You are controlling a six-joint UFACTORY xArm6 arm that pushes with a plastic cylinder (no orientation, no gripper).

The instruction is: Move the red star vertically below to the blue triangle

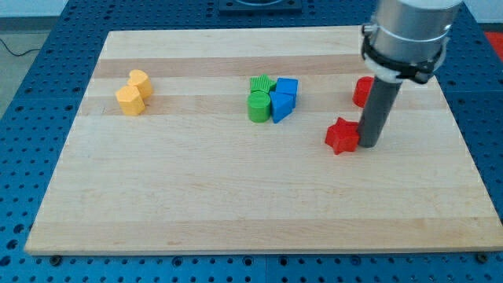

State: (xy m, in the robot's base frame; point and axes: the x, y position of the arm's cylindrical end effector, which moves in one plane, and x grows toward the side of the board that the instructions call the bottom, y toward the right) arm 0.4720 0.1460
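Star-shaped red block, the red star (341, 136), sits touching my tip (368, 145) on the view's left; no claw exists to open. Blue triangle (281, 106) lies farther left, upward. Star looks light, rigid; push its right flank.

Two yellow blocks (134, 93) touch near the wooden board's (236, 212) left; two green blocks (260, 100) sit mid-board; a second red block (362, 91) lies at right.

The room is bright and the light is even. The wooden board (236, 204) looks pale and a bit shiny. Small soft shadows sit right under the blocks. The picture is a little fuzzy, and the blocks' edges are not crisp.
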